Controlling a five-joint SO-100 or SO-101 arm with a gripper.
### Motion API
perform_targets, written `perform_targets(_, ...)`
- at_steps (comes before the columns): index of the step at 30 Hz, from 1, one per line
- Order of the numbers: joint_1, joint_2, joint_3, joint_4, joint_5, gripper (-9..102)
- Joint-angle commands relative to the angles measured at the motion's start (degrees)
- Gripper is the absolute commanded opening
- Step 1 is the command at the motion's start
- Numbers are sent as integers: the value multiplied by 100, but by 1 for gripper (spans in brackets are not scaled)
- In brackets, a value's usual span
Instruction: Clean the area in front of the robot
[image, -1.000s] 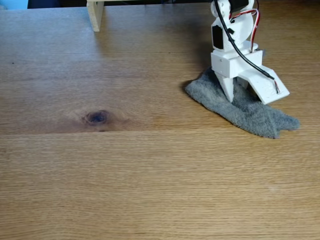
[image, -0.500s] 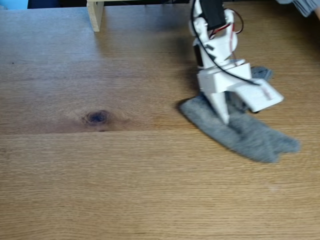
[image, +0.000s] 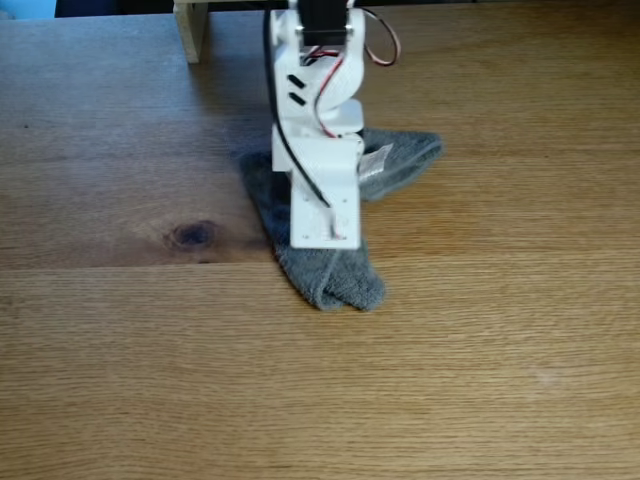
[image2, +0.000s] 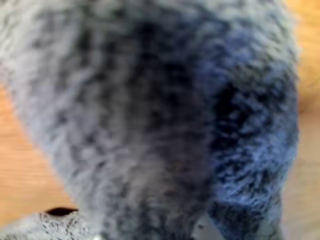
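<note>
**Arm pressed on cloth at table centre**

The slim white plastic arm (image: 315, 120) bears its flat gripper (image: 325, 238) onto a grey terry cloth (image: 335, 275), right of the dark knot (image: 194, 235) in the light-brown oak-grain tabletop (image: 480, 380). Jaw state cannot be told.

fuzzy terry cloth (image: 325, 270), matt oak tabletop (image: 480, 380)

From my fixed view, the cloth (image: 330, 270) lies on the tabletop (image: 480, 350) toward its far edge, about midway between the left and right edges. The robot (image: 318, 120) reaches in from the far edge and stands over the cloth's middle, its gripper (image: 325, 232) down on it. The knot (image: 194, 234) sits left of the cloth. A wooden post (image: 191, 28) stands near the far left corner. In my wrist view the cloth (image2: 150, 115) fills nearly everything, tabletop (image2: 20, 165) at both sides.
</note>
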Motion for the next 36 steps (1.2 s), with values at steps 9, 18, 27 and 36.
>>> perform_targets(9,-2646,220,-97,-501,316,0)
perform_targets(18,-905,431,-105,-650,-404,0)
perform_targets(27,703,1960,-105,404,-817,0)
perform_targets(36,1652,3964,-97,1485,-826,0)
